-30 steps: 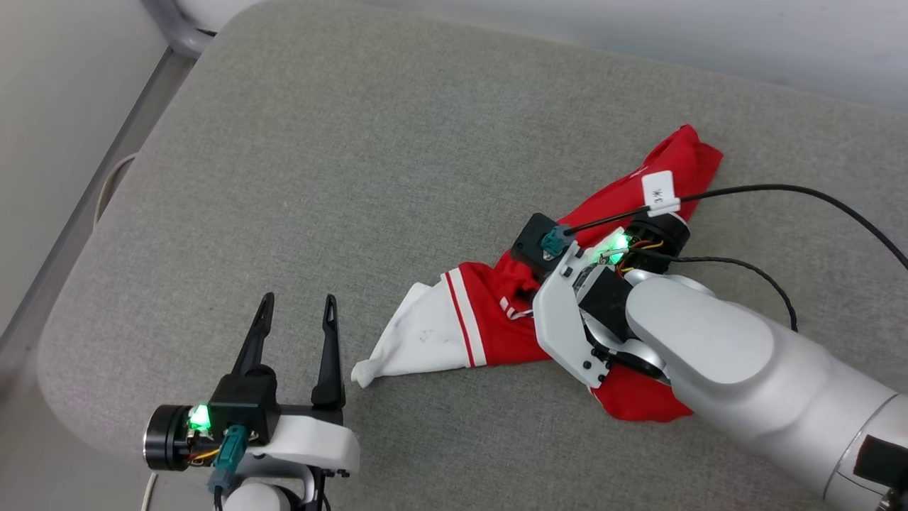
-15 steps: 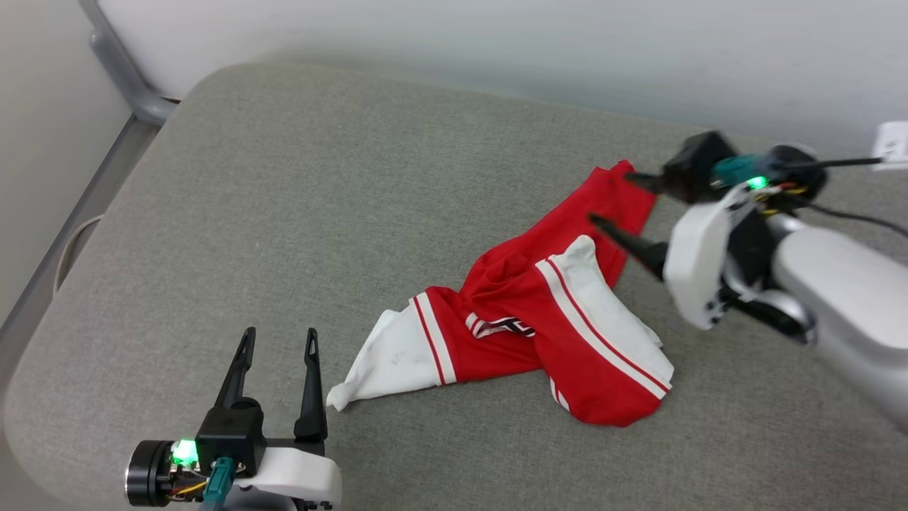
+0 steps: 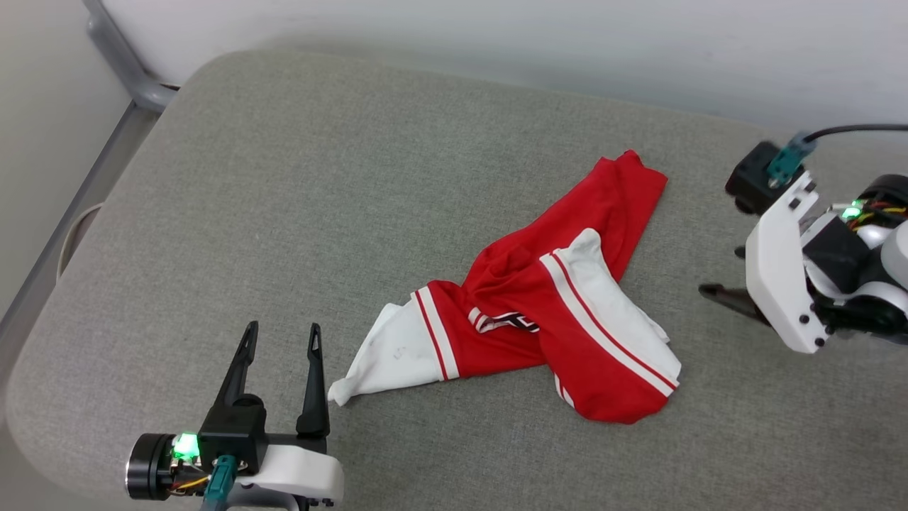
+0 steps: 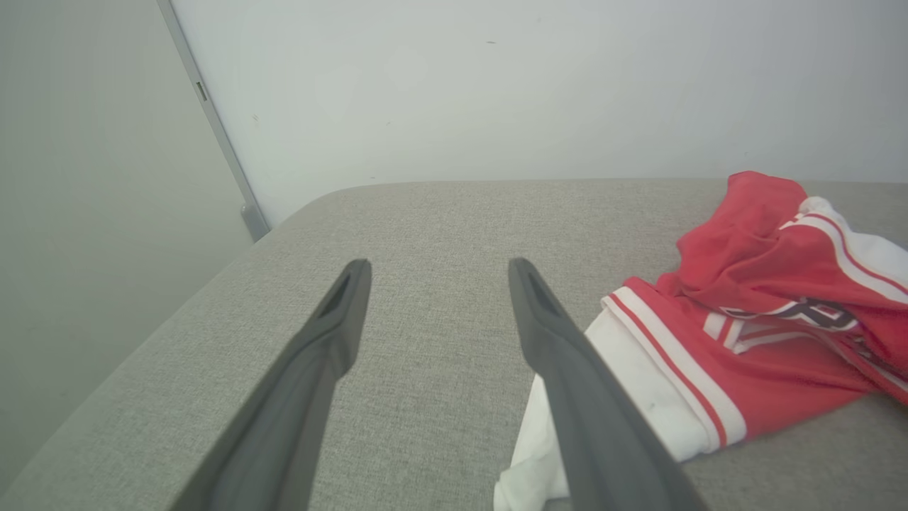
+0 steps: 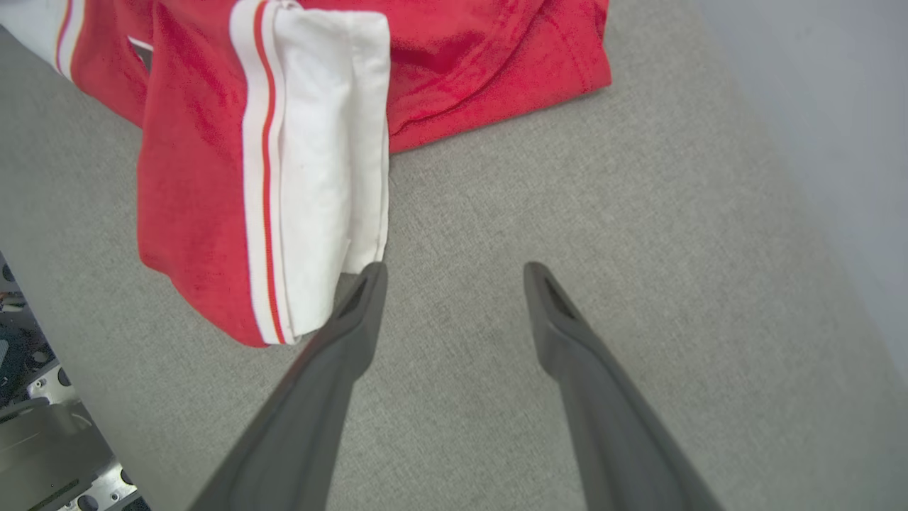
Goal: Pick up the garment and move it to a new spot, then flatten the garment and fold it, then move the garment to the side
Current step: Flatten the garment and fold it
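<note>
Left pincer (image 3: 281, 328) and right pincer (image 3: 720, 271) both spread wide, gripping nothing, red shirt (image 3: 518, 333) lying loose on the grey cushion (image 3: 284, 177).
Left one low at the near-left corner, fingers pointing away, white sleeve tip just beside its inner finger. Right one off at the right edge, clear of the cloth in the head view, close to the folded white sleeve in its own wrist view. Shirt crumpled mid-cushion between the two, striped trim showing, red body bunched toward the wall.

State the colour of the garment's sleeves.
Sleeves: white with red-and-white striped trim; best in right wrist view.
</note>
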`<state>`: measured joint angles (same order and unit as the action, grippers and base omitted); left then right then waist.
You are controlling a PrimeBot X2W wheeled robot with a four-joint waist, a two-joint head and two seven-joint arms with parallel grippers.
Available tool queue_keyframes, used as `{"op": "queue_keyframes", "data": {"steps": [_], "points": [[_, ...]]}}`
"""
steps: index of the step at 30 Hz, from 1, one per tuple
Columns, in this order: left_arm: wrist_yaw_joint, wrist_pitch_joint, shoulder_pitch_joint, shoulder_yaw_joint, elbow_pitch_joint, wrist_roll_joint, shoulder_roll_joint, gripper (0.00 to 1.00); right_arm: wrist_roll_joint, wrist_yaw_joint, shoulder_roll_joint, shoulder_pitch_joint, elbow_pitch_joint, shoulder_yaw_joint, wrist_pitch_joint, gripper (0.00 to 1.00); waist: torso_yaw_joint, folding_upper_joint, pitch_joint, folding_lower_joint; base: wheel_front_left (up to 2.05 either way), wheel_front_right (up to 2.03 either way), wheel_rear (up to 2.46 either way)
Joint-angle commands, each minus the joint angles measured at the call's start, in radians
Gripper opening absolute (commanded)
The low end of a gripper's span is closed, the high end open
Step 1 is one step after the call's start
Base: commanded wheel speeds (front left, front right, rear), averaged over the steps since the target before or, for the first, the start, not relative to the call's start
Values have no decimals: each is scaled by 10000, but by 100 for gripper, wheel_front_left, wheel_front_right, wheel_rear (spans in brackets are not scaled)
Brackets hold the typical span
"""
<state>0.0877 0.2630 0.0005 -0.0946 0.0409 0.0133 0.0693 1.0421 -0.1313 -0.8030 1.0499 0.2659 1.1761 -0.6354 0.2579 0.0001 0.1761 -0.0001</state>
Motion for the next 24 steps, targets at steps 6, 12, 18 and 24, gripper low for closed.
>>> {"op": "queue_keyframes", "data": {"steps": [6,12,18,24], "points": [[-1,25,-345,-169,-36,95,-53,100,-129,11,273,-65,98,503,-1342,100,312,-1,568,1,0,0,0],[54,25,-608,-313,-44,174,-109,100,-345,11,806,-272,501,708,-1633,100,516,-1,1135,1,0,0,0],[90,25,-895,-415,-42,244,-149,100,-715,7,1272,-741,936,1009,-1902,100,595,-1,1552,1,0,0,0],[132,25,-1109,-452,39,284,-169,100,-1168,-11,1538,-1583,981,1302,-2415,100,569,-1,1715,1,0,0,0]]}}
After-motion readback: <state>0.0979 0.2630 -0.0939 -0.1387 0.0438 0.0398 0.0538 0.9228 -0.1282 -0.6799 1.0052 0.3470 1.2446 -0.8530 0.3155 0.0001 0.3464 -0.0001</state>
